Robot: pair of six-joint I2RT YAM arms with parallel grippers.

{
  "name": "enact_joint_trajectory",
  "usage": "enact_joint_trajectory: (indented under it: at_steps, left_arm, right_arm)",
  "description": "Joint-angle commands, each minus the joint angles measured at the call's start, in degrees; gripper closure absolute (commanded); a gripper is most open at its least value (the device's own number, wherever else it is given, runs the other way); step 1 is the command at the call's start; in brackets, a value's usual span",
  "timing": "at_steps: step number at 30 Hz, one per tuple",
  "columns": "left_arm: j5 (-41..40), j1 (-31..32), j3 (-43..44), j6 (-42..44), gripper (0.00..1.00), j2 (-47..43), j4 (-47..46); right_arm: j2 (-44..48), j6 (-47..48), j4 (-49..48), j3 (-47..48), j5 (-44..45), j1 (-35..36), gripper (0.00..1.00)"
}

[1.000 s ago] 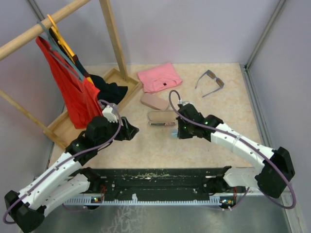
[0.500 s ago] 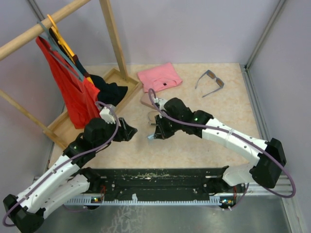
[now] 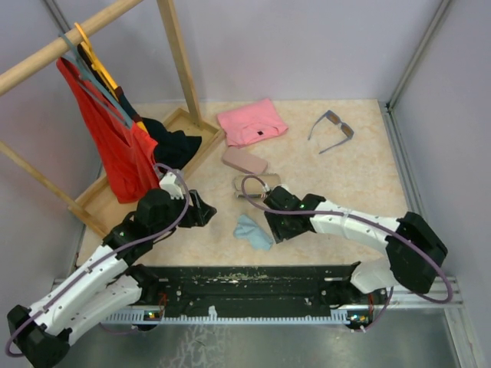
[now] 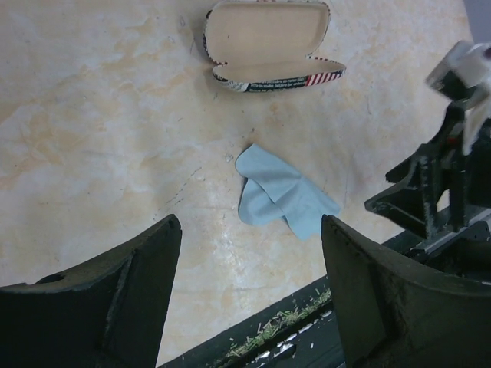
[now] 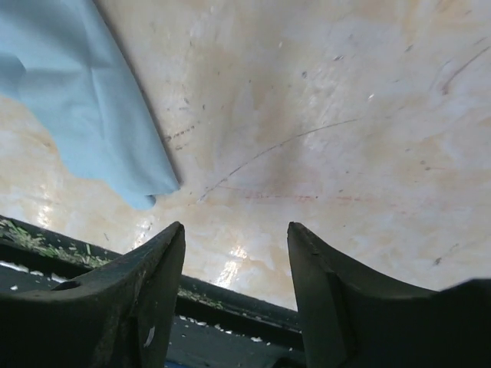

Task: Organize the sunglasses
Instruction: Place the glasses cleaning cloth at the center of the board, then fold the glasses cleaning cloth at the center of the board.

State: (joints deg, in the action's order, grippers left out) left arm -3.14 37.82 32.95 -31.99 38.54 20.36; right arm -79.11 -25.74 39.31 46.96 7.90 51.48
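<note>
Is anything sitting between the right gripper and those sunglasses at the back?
Nothing visible does. Only bare table lies between the open right gripper and the sunglasses. The open case sits left of that path, and the cloth lies left of the gripper, away from them.

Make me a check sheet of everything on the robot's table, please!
Surface: beige marbled table, lightly scuffed.
Job's things: grey-blue sunglasses far right, arms open; brown pair not seen.
Clutter: flag-patterned case open and empty; pink case closed; light blue cloth crumpled near the front edge; pink folded fabric.
Grippers: left gripper open, empty; right gripper open, empty, beside the cloth.
Cables: purple cable along each arm; no snag seen.
Surroundings: wooden rack with red garment hanging, wooden tray, grey walls.
</note>
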Motion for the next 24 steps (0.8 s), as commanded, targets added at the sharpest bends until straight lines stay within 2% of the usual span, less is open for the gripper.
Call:
enact_joint_trajectory:
  at_steps: [1,5,10,16,19,24]
  left_arm:
    - [2.53,-0.21,-0.52,-0.22,0.21,3.36,-2.57]
    - [5.07,-0.21,-1.48,-0.63,0.21,8.59,-5.66]
    - [8.46,-0.21,-4.12,-1.82,0.27,15.51,-13.37]
    - [11.84,0.08,-6.93,-1.76,0.41,23.87,-21.33]
    - [11.62,1.3,-8.08,-1.69,0.42,26.84,-23.82]
    - [8.12,5.53,-8.26,-2.47,0.41,30.35,-24.59]
  right_arm:
    - [7.31,-1.54,-4.65,2.46,7.81,-0.13,0.43]
    - [11.15,-0.89,-11.34,-0.93,7.54,-0.07,0.43]
    - [19.95,-4.92,-25.21,-11.94,7.5,-0.15,0.45]
    - [16.45,-12.12,-19.26,-10.0,3.04,1.15,0.5]
    - [16.49,-18.37,-21.81,-12.65,1.16,2.11,0.53]
    - [19.49,-26.67,-20.45,-16.44,5.57,2.23,0.53]
